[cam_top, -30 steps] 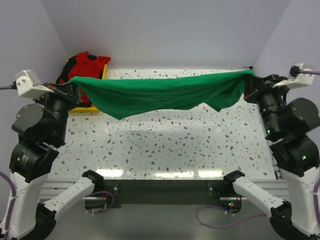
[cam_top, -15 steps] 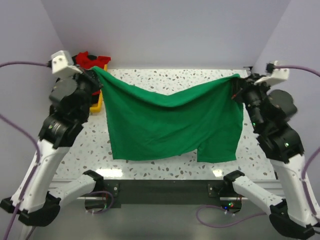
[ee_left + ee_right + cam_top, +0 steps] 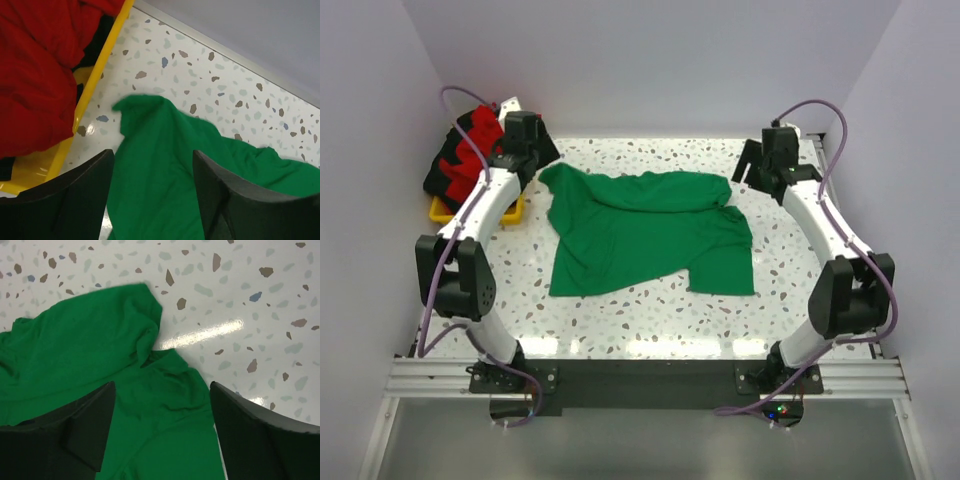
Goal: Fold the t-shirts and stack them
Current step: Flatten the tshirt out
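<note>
A green t-shirt [image 3: 645, 232] lies spread and rumpled on the speckled table [image 3: 640, 320], its far edge bunched. My left gripper [image 3: 538, 160] hovers open over the shirt's far-left corner [image 3: 145, 107], nothing between its fingers [image 3: 75, 195]. My right gripper [image 3: 752, 165] stands open above the far-right corner [image 3: 145, 305], apart from the cloth. A red t-shirt [image 3: 472, 140] is heaped with dark cloth in a yellow tray [image 3: 445, 210] at the far left; in the left wrist view the red t-shirt [image 3: 40, 75] fills the left side.
The yellow tray's rim [image 3: 102, 65] runs close beside the left gripper. Purple-grey walls [image 3: 640, 60] close in the table on the back and both sides. Both arms reach far across the table along its left and right edges.
Both grippers have let go of the green t-shirt, which hung stretched between them and now lies on the table. Both arms have stretched forward and down toward the far edge.
</note>
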